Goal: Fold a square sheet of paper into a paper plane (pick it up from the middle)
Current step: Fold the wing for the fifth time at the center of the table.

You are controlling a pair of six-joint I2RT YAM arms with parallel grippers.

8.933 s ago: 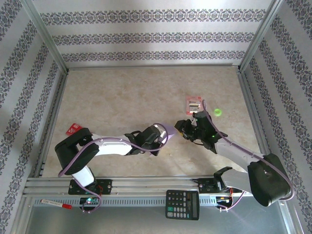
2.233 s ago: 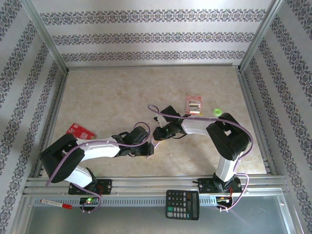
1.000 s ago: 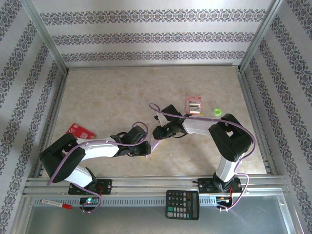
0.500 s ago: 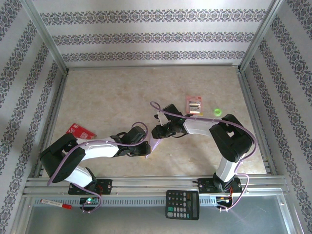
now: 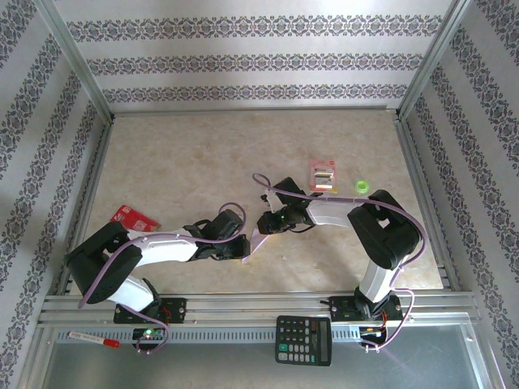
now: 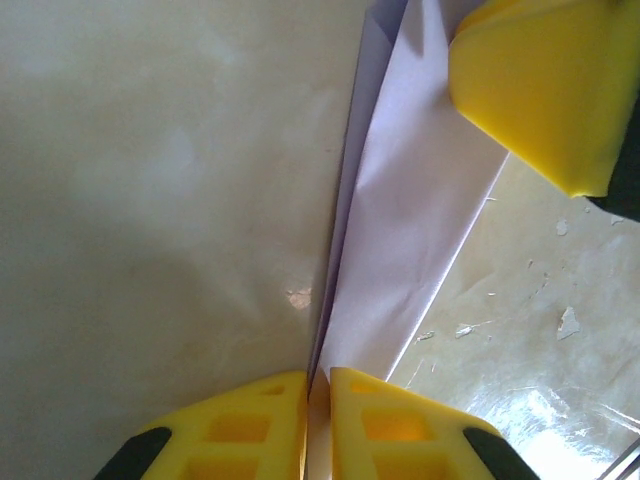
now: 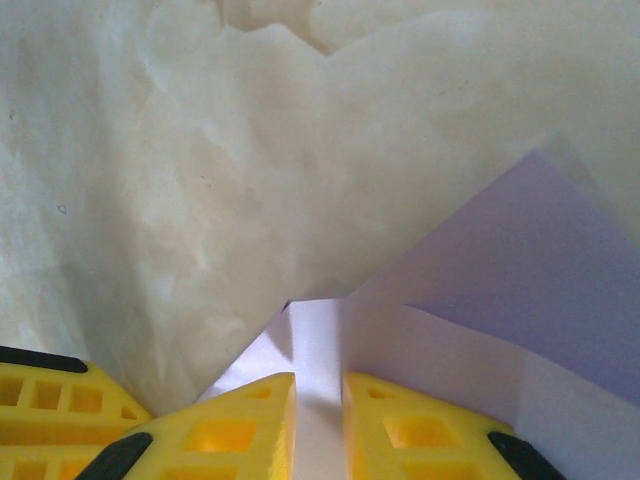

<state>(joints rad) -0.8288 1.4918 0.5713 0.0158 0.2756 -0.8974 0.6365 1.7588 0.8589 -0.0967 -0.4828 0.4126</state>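
The pale lavender sheet of paper (image 5: 257, 241) is folded into a narrow, creased paper plane shape and hangs between my two grippers just above the table. My left gripper (image 5: 244, 250) is shut on its near end; in the left wrist view the paper (image 6: 400, 220) runs up from between my fingers (image 6: 318, 385). My right gripper (image 5: 267, 224) is part open around the far end. In the right wrist view a folded flap of the paper (image 7: 500, 300) passes between those fingers (image 7: 318, 385).
A red-and-white packet (image 5: 323, 174) and a small green ring (image 5: 361, 187) lie behind the right arm. A red packet (image 5: 134, 217) lies at the left. A calculator (image 5: 303, 339) and a marker (image 5: 93, 339) rest on the near rail.
The right gripper has tightened slightly on the paper. The right gripper has drifted a little to the left and the folded paper now stretches straighter between them.
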